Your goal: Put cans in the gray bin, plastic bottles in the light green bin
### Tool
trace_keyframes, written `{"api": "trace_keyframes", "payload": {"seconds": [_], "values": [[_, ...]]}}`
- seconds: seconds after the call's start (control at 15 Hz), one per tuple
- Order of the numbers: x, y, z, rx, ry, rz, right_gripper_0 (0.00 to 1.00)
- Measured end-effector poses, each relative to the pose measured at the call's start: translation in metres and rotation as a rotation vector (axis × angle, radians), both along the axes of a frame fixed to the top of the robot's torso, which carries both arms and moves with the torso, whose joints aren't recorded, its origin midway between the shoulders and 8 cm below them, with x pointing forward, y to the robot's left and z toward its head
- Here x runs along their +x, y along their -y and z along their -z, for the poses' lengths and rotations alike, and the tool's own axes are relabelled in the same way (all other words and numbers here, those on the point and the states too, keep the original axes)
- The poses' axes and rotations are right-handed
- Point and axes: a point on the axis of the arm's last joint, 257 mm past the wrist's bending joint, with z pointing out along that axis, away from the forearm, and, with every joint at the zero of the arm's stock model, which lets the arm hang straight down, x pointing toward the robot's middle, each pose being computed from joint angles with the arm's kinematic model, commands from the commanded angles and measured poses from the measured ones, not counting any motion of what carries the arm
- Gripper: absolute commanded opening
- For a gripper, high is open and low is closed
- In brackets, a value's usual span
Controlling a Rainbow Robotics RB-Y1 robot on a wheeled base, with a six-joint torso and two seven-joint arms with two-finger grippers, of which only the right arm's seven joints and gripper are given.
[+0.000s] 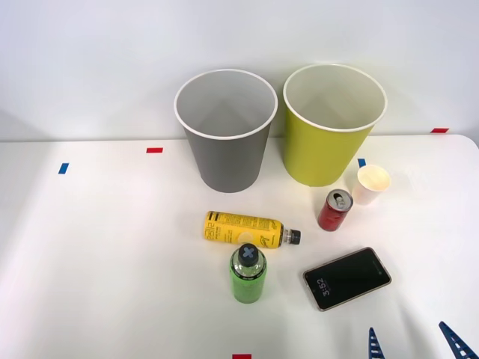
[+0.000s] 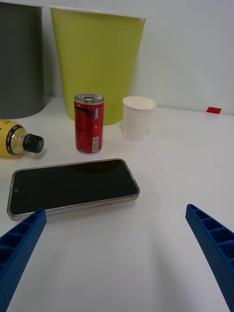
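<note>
On the white worktop, 2 round bins stand side by side at the back against the wall: the gray bin on the left and the light green bin on the right, both upright and with nothing visible inside. Just in front of the light green bin a red can stands upright, silver top and pull tab up, with a small white paper cup close beside it on its right. In front of the gray bin, the yellow bottle lies on its side with its black cap pointing right toward the can. The green bottle stands upright right in front of it, its dark cap marked with a cross; whether the 2 bottles touch is hard to tell. A phone lies flat, screen up, to the right of the green bottle and in front of the can.

The right end effector hangs low at the near right edge of the worktop, just in front of the phone. Its blue ribbed fingers are spread wide and hold nothing, facing the phone, can and cup.
</note>
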Motion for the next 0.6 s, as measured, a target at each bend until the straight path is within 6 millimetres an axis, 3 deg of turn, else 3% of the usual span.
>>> {"api": "trace_keyframes", "payload": {"seconds": [0.6], "values": [[0.0000,0.0000,0.0000,0.000,0.000,0.000,1.00]]}}
